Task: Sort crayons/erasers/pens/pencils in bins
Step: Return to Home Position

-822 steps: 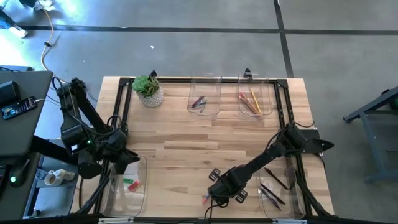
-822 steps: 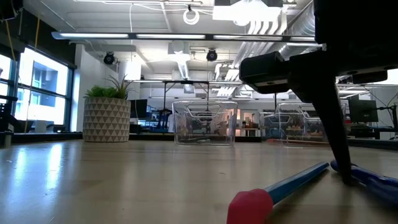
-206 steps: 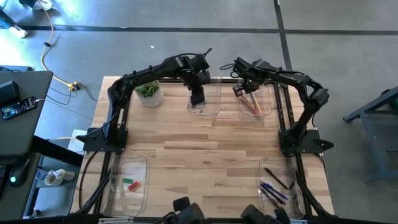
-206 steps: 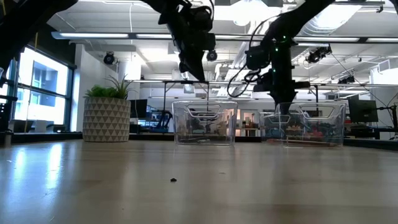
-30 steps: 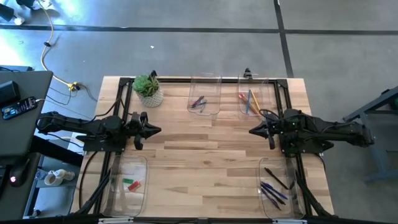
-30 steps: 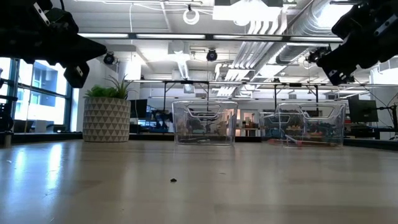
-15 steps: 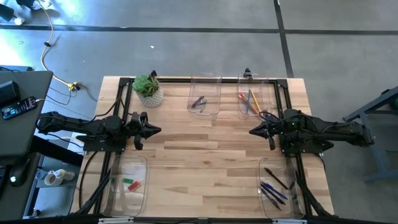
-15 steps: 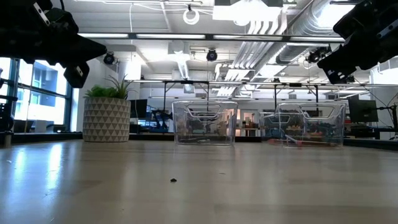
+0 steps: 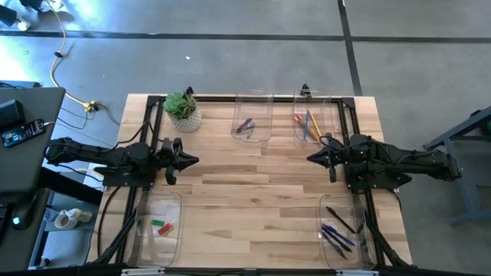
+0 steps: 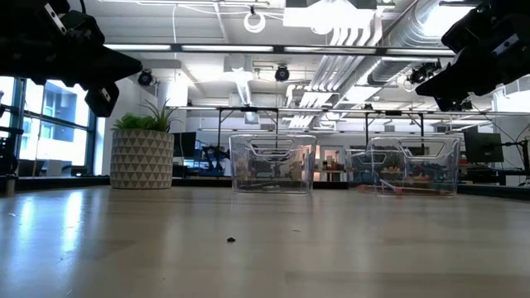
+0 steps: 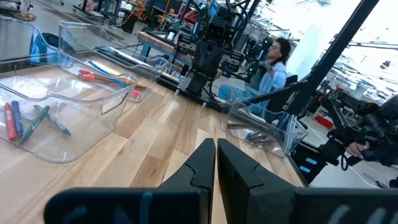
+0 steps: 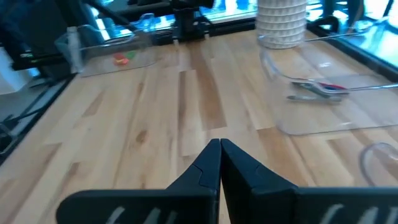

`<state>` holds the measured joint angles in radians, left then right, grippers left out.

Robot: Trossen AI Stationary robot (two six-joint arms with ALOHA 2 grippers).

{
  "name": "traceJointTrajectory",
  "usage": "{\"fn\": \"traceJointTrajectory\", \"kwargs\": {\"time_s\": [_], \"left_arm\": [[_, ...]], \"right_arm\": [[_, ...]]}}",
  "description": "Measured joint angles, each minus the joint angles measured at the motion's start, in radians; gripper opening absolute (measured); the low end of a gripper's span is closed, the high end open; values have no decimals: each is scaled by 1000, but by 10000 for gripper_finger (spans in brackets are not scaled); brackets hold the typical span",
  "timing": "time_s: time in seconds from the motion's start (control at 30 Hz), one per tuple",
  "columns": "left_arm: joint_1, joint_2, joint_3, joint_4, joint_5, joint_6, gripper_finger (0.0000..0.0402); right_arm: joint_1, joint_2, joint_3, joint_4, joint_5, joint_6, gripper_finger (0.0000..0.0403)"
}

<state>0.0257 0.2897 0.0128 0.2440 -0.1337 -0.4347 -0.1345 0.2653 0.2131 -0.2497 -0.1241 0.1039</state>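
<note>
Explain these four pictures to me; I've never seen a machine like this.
It is a robot with two dark arms at a wooden table. One picture looks straight down, one looks level across the tabletop, and two come from cameras on the arms' wrists.

From above, the left tool and the right tool hang at mid-table, pointing at each other. Both are shut and hold nothing.

Four clear bins sit near the table's edges. The far-middle bin holds crayons, the far-right bin pencils, the near-right bin pens, and the near-left bin erasers. A potted plant stands at the far left. Nothing loose lies between the bins, so the sorting looks finished.

A person sits beyond the table in the left wrist view.
</note>
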Motion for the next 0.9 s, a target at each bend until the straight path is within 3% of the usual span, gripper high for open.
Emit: {"fn": "traceJointTrajectory", "kwargs": {"time_s": [0.47,0.9], "left_arm": [[0,0,0,0,0,0,8],[0,0,0,0,0,0,7]], "right_arm": [[0,0,0,0,53,35,0],[0,0,0,0,53,213,0]]}}
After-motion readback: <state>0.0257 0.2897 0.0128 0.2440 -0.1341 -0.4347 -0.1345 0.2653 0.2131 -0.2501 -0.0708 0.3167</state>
